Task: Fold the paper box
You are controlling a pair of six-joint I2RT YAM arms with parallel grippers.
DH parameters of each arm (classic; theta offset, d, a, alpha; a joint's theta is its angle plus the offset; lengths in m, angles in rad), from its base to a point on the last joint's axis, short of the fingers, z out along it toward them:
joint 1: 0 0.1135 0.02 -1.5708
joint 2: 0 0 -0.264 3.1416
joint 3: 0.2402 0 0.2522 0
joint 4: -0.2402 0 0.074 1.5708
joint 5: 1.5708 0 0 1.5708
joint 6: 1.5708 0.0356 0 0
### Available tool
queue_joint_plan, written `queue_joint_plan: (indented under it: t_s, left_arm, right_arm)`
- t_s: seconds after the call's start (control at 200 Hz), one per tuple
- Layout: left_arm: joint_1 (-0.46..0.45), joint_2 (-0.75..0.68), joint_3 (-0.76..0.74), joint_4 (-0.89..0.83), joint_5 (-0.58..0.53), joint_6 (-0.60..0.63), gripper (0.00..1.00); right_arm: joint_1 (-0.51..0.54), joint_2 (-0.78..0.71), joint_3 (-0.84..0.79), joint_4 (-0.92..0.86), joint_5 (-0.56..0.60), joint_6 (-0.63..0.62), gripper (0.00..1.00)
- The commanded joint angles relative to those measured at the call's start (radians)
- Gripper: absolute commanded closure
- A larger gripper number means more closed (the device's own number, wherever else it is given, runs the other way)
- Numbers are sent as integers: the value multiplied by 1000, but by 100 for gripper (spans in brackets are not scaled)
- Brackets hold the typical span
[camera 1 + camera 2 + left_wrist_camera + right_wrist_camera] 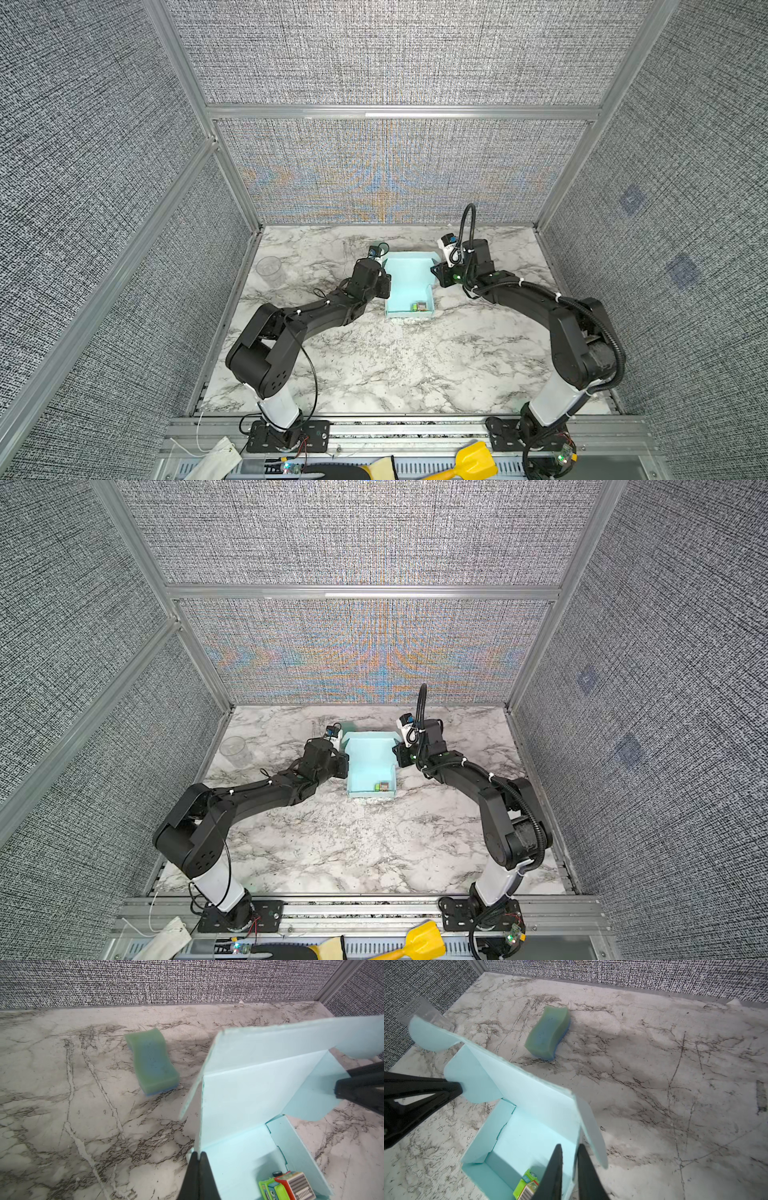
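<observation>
The paper box [409, 282] [370, 762] is pale blue and lies mid-table, its lid panel raised on the far side. A small toy truck [420, 306] [288, 1186] [527, 1184] sits in the near corner. My left gripper [199, 1154] [385, 270] is shut on the thin upright panel at the left edge of the paper box [249, 1095]. My right gripper [569, 1147] [434, 270] has closed in on the right wall of the paper box [533, 1105], one finger inside and one outside, beside a hanging side flap [591, 1126].
A green and blue sponge [153, 1061] [550, 1032] lies on the marble table [374, 365] beyond the box. A clear plastic cup [270, 268] [235, 750] stands at the far left. Fabric walls enclose three sides. A yellow scoop [473, 461] lies on the front rail.
</observation>
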Motion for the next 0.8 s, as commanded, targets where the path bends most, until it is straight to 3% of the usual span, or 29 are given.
queue_joint_plan:
  t_s: [0.0, 0.225, 0.795]
  left_arm:
    - [1, 7, 10, 0, 6, 8, 100]
    - [-1, 19, 7, 16, 0, -5, 100]
    - [-23, -34, -97, 161, -40, -8, 100]
  right_arm:
    - [16, -22, -13, 25, 34, 29, 90]
    - [70, -64, -46, 24, 179, 76, 100]
    - [165, -162, -193, 187, 396, 152, 100]
